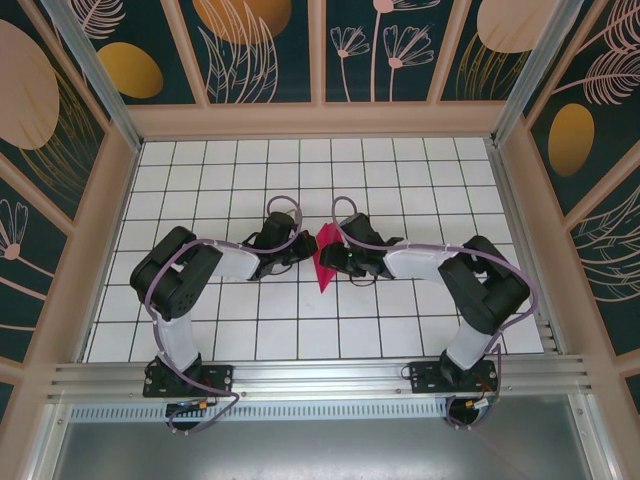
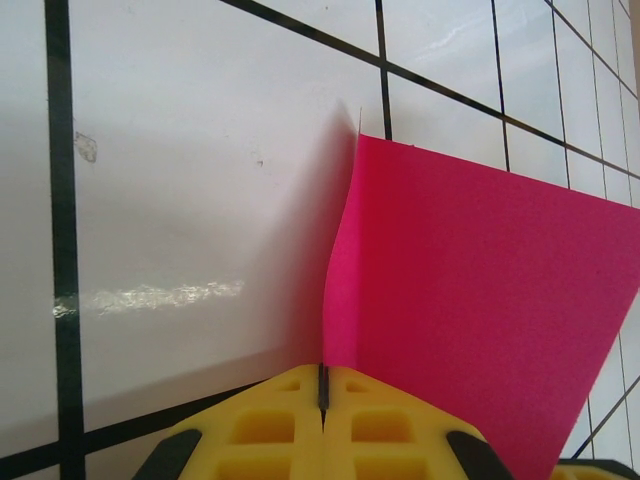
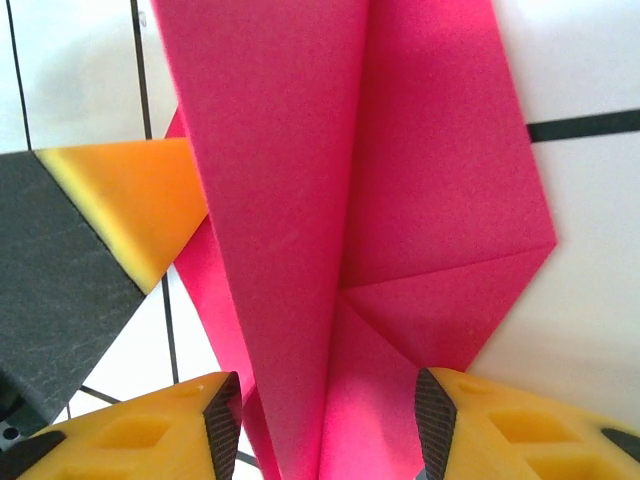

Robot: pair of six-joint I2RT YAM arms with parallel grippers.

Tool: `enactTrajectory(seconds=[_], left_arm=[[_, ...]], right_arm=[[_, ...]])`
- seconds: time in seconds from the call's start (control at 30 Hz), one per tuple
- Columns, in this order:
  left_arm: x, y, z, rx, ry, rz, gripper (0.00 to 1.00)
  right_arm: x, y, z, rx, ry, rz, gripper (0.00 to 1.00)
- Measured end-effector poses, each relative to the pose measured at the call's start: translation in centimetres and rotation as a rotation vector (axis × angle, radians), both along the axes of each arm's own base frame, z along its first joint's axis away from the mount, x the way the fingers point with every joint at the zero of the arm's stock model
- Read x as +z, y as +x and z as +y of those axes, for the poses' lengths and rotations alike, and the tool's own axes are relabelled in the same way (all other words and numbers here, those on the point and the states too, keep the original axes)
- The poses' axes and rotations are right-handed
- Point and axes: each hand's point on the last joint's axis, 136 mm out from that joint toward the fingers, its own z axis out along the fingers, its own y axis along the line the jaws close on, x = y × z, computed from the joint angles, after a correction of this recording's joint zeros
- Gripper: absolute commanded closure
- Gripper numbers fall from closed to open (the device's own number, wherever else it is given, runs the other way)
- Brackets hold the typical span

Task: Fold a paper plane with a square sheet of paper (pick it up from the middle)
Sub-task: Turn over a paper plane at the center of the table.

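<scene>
The magenta-pink sheet of paper (image 1: pixel 325 260) stands on edge between the two grippers at mid table, folded into a narrow pointed shape. In the right wrist view its long flaps and diagonal creases (image 3: pixel 400 200) meet along a centre fold. My left gripper (image 2: pixel 322 400) is shut on the sheet's edge, and the paper (image 2: pixel 480 300) rises from the pinch line. From above, the left gripper (image 1: pixel 298 246) sits on the paper's left side. My right gripper (image 3: pixel 328 425) is open, with the folded paper running between its fingers (image 3: pixel 222 420). It stands at the paper's right side (image 1: pixel 338 256).
White grid-tiled floor (image 1: pixel 300 330) inside patterned walls (image 1: pixel 265 50). The left gripper's yellow-orange finger (image 3: pixel 130 200) shows close beside the paper in the right wrist view. A metal rail (image 1: pixel 320 380) runs along the near edge by the arm bases.
</scene>
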Motion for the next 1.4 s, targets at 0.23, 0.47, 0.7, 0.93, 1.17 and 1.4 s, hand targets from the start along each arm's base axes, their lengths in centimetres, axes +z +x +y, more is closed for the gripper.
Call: enactTrajectory(seconds=[0.23, 0.47, 0.7, 0.93, 1.17, 1.4], left_arm=[[0.0, 0.0, 0.0, 0.000, 0.000, 0.000, 1.00], [-0.1, 0.0, 0.0, 0.000, 0.001, 0.002, 1.00], [-0.4, -0.1, 0.0, -0.001, 0.004, 0.007, 1.00], [-0.6, -0.1, 0.1, -0.001, 0.007, 0.011, 1.00], [-0.6, -0.1, 0.1, -0.001, 0.007, 0.011, 1.00], [-0.6, -0.1, 0.1, -0.001, 0.007, 0.011, 1.00]], right_arm=[[0.1, -0.4, 0.3, 0.005, -0.009, -0.009, 0.45], [1.0, 1.0, -0.7, 0.019, -0.018, -0.066, 0.42], [0.9, 1.4, -0.6, 0.079, -0.024, -0.088, 0.37], [1.4, 1.0, 0.4, 0.127, 0.031, -0.082, 0.39], [1.6, 0.4, 1.1, 0.137, 0.071, -0.062, 0.47], [1.6, 0.2, 1.1, 0.125, 0.063, -0.063, 0.48]])
